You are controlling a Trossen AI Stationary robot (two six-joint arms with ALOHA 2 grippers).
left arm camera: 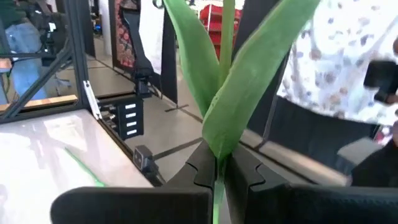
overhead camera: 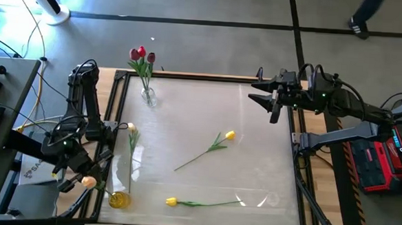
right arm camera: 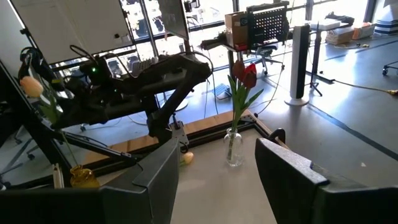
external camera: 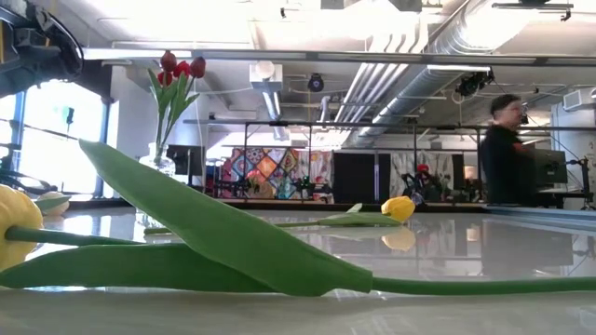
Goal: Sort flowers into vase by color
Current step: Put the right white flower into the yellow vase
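Note:
My left gripper [overhead camera: 79, 175] hangs off the table's near left corner, shut on the stem of a peach-headed flower [overhead camera: 87, 181]. The flower stands in an amber vase [overhead camera: 118, 199]. Over the table's far right stands my right gripper [overhead camera: 260, 96], open, with nothing between its fingers [right arm camera: 214, 180]. Red flowers [overhead camera: 142, 54] stand in a clear glass vase [overhead camera: 147, 97] at the far left. Two yellow flowers [overhead camera: 229, 135], [overhead camera: 171, 202] and a cream flower [overhead camera: 130, 127] lie flat on the table. My left gripper pinches the flower's thin green stem [left arm camera: 217, 177] between its two fingers, just below where two long leaves [left arm camera: 249, 81] branch off. The fingers come at it level and lie across the stem. The flower is roughly upright, with its head [right arm camera: 31, 86] on top.
A raised black frame [overhead camera: 189, 75] borders the glossy white table. Black stands and cables crowd the left side [overhead camera: 21, 130], and a red device [overhead camera: 381, 160] sits at the right. A person [external camera: 507, 154] stands in the room beyond, and another stands close to the left arm [left arm camera: 348, 56].

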